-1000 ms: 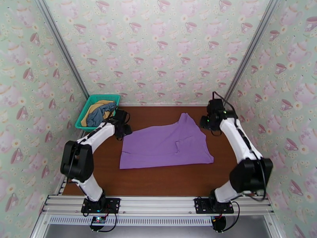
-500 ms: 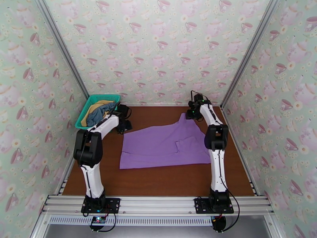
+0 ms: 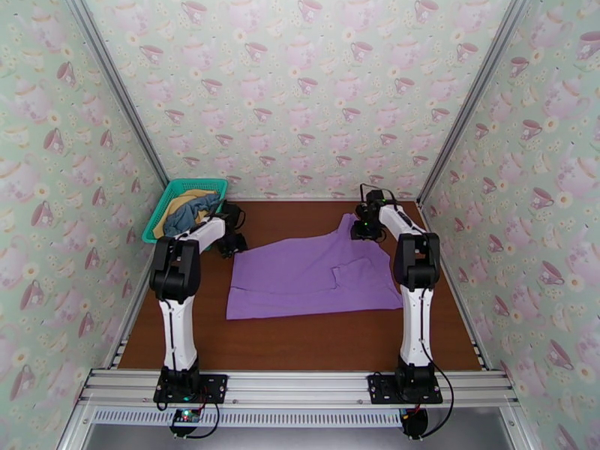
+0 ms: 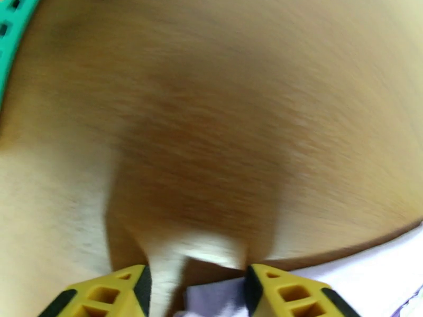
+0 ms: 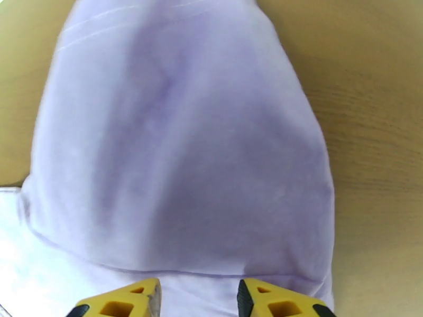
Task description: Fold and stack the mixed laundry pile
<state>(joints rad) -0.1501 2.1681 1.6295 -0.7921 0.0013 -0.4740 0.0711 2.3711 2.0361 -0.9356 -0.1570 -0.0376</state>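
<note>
**Two far corners to pinch before the first fold**

The lilac shirt (image 3: 315, 275) lies spread flat mid-bench, one sleeve pointing at the far edge. The grey-blue garment (image 3: 192, 216) and the mustard one (image 3: 193, 195) sit bunched in the teal basket (image 3: 159, 219) at the far left corner of the bench (image 3: 300, 340).

The left claw (image 3: 233, 244) is at the shirt's far left corner. The right claw (image 3: 365, 229) is over the sleeve on the far right. Both have their jaws apart and nothing pinched.

This looks like the grasp for a first fold. To do it well, each claw should go low enough to catch the cloth edge and take one layer only. Both should close together, so the far hem lifts level rather than skewed.

The overhead view gives the shirt's whole outline and both arms, but not the jaw gaps. The left wrist view shows the left claw (image 4: 194, 276) with a small lilac corner lying between its fingers, and bare bench and a sliver of basket rim (image 4: 9, 46) beyond. The right wrist view shows the right claw (image 5: 198, 287) centred over the sleeve, whose seam runs just ahead of the fingertips.
</note>
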